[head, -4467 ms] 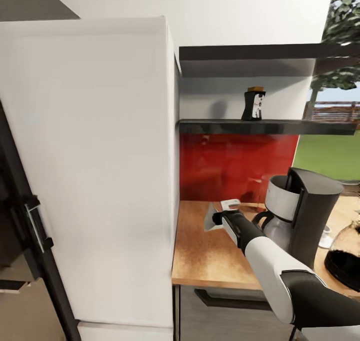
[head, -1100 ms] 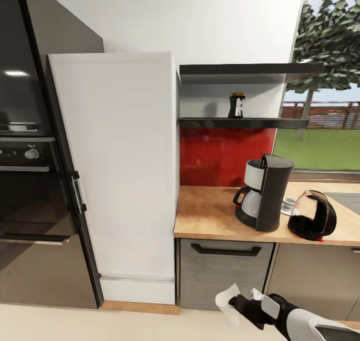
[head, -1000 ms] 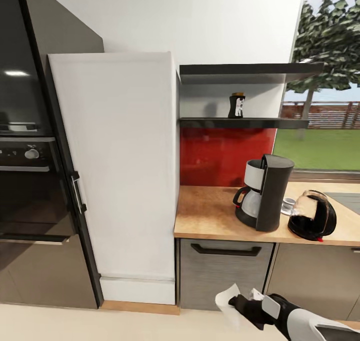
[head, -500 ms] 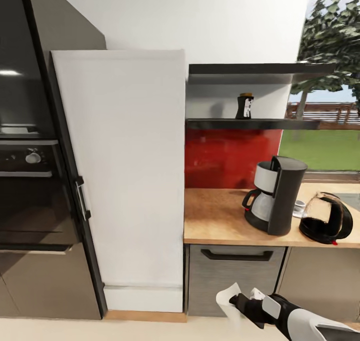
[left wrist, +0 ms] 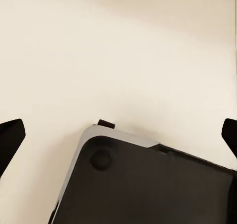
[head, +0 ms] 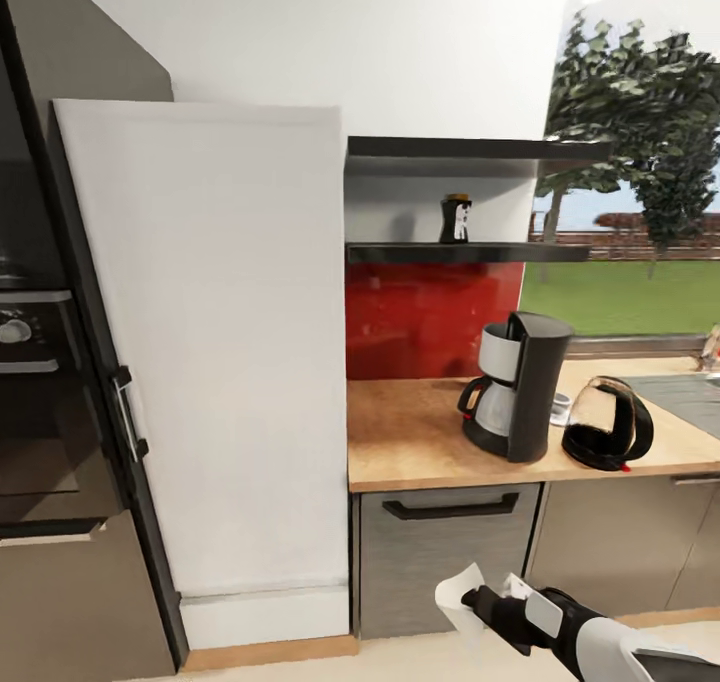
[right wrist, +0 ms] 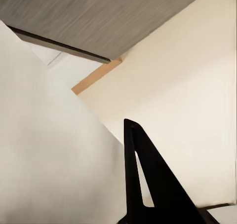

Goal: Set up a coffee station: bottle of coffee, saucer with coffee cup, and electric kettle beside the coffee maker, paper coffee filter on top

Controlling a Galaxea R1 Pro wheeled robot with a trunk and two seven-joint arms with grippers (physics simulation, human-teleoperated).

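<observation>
Kitchen units line a white wall, with a tall white fridge standing between a dark oven column and a wooden countertop backed by a red splashback. A window beyond the counter looks out on trees and a lawn. Above the splashback, two dark shelves are fixed to the wall, and the coffee bottle stands upright on the lower shelf. On the countertop, the black coffee maker stands near the front edge, its carafe in place; the dark kettle sits just beside it toward the window, and a small white cup shows between and behind the two. Below the counter is a grey drawer front with a black handle. Low in the head view, over the pale floor, the right gripper has its jaws closed on a white paper filter; in the right wrist view the filter lies against a black finger. In the left wrist view, the left gripper hangs with jaws spread wide over the floor and the robot's dark base.
</observation>
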